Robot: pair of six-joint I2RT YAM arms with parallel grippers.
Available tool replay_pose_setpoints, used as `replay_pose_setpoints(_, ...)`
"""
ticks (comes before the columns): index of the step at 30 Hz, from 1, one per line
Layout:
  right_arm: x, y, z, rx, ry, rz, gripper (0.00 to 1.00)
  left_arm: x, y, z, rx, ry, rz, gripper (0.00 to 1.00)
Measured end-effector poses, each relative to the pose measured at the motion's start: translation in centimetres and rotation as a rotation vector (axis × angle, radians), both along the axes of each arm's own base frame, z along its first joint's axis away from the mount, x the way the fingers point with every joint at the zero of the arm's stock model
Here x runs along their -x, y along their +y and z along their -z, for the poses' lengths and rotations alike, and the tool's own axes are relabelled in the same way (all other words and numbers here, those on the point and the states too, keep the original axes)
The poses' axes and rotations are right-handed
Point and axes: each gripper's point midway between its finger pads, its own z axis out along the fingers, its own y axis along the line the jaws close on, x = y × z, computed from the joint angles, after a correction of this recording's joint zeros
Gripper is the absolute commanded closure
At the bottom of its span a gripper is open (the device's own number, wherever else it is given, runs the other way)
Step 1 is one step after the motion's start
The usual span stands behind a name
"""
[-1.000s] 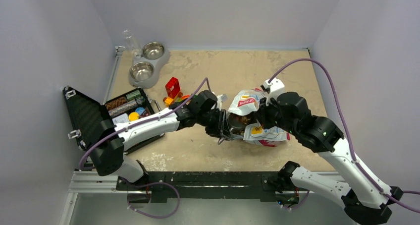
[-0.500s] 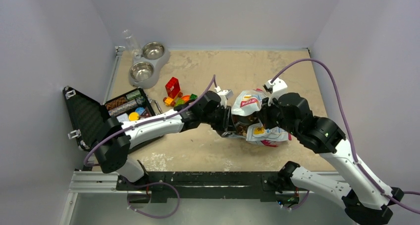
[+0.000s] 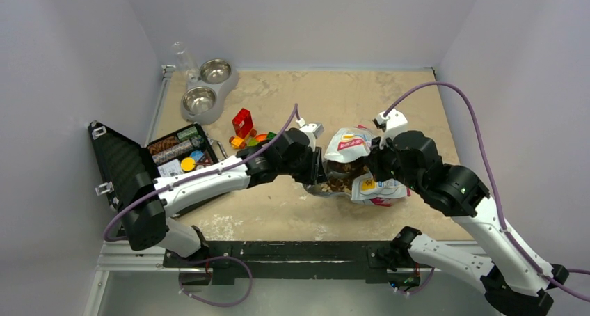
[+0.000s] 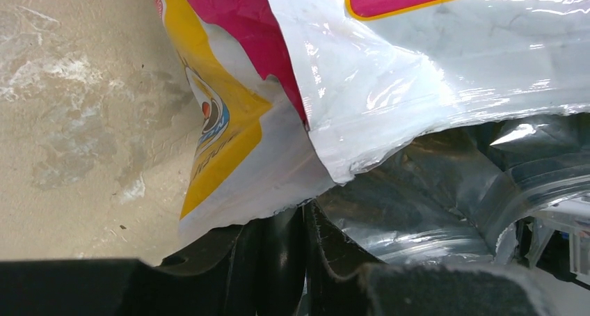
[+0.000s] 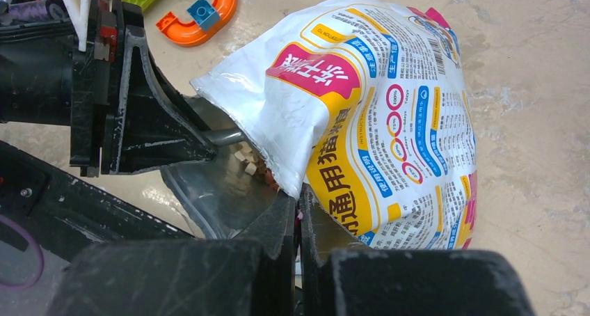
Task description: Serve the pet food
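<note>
A white, yellow and pink food bag (image 3: 358, 164) lies on the tan table (image 3: 292, 100), its mouth facing left. Brown-tan pet food (image 3: 339, 177) shows inside the mouth, and also in the right wrist view (image 5: 252, 164). My left gripper (image 3: 321, 179) is shut on the near-left edge of the bag's mouth (image 4: 292, 191); its jaws stand a little apart. My right gripper (image 3: 371, 168) is shut on the mouth's opposite edge (image 5: 299, 208), next to the bag's printed side (image 5: 376, 107). A grey double steel bowl (image 3: 206, 90) stands at the far left, apart from both grippers.
An open black case (image 3: 177, 152) with small items lies at the left. Colourful toy blocks (image 3: 245, 129) lie between it and the bag, also in the right wrist view (image 5: 195, 13). A clear bottle (image 3: 184, 55) lies behind the bowl. Grey walls surround the table.
My left gripper has moved a little away from me at the bag's mouth, and its wrist has turned. The bag's mouth has shifted slightly right. The right arm has barely moved.
</note>
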Motion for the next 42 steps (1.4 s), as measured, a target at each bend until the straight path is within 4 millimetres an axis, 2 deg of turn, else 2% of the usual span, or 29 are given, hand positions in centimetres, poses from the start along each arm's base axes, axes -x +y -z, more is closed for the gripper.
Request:
replay_pose_setpoints(6,0.1,0.1,0.0,-0.003,0.004,-0.008,1.0,0.9,0.0,0.0,0.003,0.094,-0.025,1.0)
replay_pose_setpoints(9,0.1,0.1,0.0,-0.003,0.004,-0.008,1.0,1.6,-0.7,0.8,0.015,0.17,-0.022,0.95)
replay_pose_setpoints(13,0.1,0.2,0.1,-0.001,0.008,-0.011,1.0,2.6,-2.1,2.7,-0.012,0.302,0.008,0.81)
replay_pose_setpoints(19,0.2,0.1,0.1,0.006,0.011,-0.013,1.0,2.8,-2.7,2.4,0.034,0.381,-0.011,0.57)
replay_pose_setpoints(22,0.3,0.3,0.3,0.01,0.023,-0.022,1.0,2.5,-2.8,2.4,0.074,0.425,-0.039,0.52)
replay_pose_setpoints(29,0.2,0.6,0.3,0.027,0.039,-0.042,1.0,2.2,-3.6,2.4,0.194,0.521,-0.079,0.64)
replay_pose_setpoints(36,0.2,0.7,0.3,0.036,0.042,-0.046,1.0,2.4,-3.3,3.0,0.196,0.592,-0.124,0.6)
replay_pose_setpoints(38,0.2,0.7,0.3,0.036,0.042,-0.047,1.0,2.6,-3.2,3.0,0.194,0.608,-0.128,0.67)
replay_pose_setpoints(42,0.2,0.6,0.3,0.037,0.04,-0.046,1.0,2.9,-3.2,3.3,0.208,0.629,-0.126,0.91)
